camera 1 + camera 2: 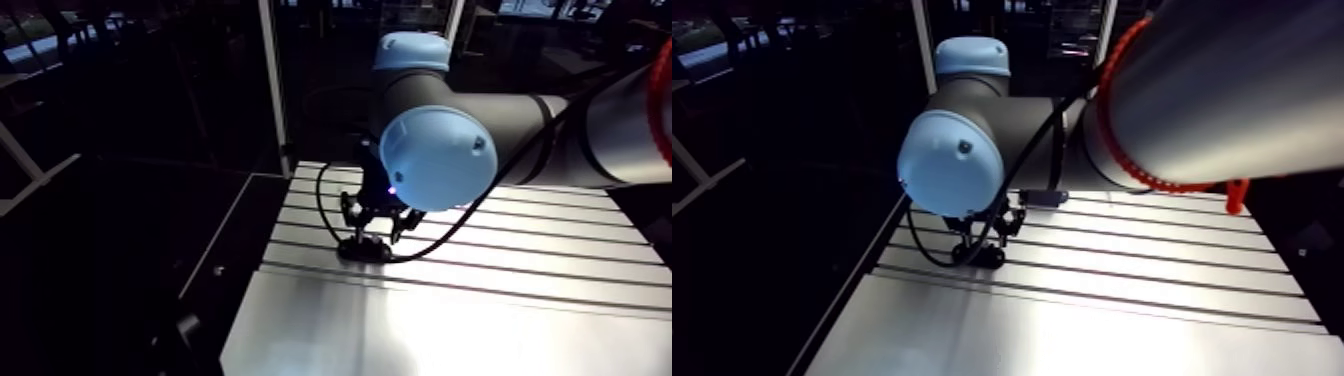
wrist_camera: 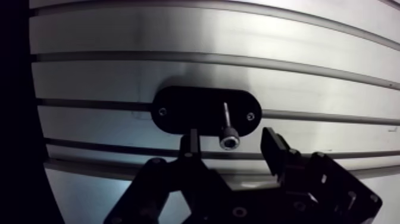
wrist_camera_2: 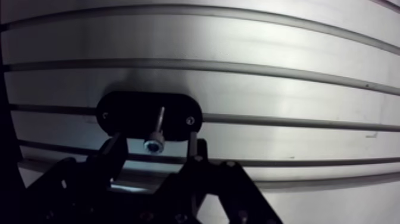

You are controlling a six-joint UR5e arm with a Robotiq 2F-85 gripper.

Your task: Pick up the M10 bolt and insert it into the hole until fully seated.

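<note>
Black two-finger claw (image 2: 230, 137) is spread, gripping nothing. Between its fingers (image 2: 191, 143), a steel socket-head bolt (image 2: 227, 126) stands upright on a black oval plate (image 2: 184, 110).

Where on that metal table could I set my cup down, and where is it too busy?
Free: the broad smooth strip of the table beside the grooves, and the grooved rows beyond the black plate. Crowded: only at that plate, where the bolt stands in it and the open gripper straddles the bolt's head.
</note>
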